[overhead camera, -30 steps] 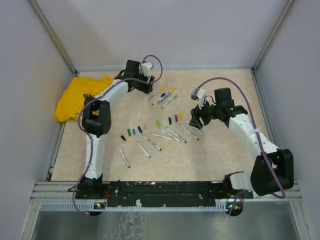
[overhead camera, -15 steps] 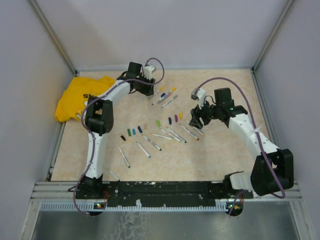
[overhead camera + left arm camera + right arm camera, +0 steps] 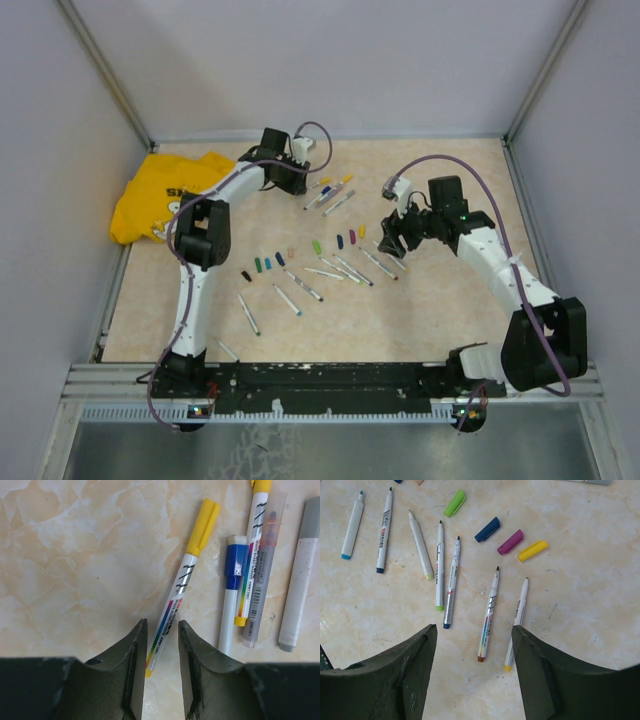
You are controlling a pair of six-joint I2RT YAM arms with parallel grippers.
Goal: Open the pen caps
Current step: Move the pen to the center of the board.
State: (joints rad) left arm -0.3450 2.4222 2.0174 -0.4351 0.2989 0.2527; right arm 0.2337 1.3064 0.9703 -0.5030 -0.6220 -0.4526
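Observation:
In the left wrist view, my left gripper [image 3: 161,621] is low over the table. Its jaws stand narrowly open either side of the tail end of a yellow-capped pen [image 3: 182,585]. That pen's yellow cap [image 3: 204,526] is on. Beside it lie a blue-capped pen [image 3: 234,562], a second yellow-ended pen [image 3: 254,540] and a clear-capped one [image 3: 265,570]. From above, the left gripper [image 3: 298,181] is at the back cluster of capped pens [image 3: 328,192]. My right gripper [image 3: 473,628] hangs part open and empty over several uncapped pens [image 3: 451,580]. Loose pen caps lie near them: green [image 3: 454,503], blue [image 3: 487,529], magenta [image 3: 510,542].
A crumpled yellow cloth [image 3: 160,195] lies at the back left. A thick grey marker [image 3: 300,575] rests right of the capped pens. More loose caps [image 3: 262,264] and bare pens [image 3: 287,299] are spread across the middle. Enclosure walls ring the table.
The left arm has slid right toward the capped pens and its jaws have narrowed around the yellow-capped pen's tail. The right arm has not moved.

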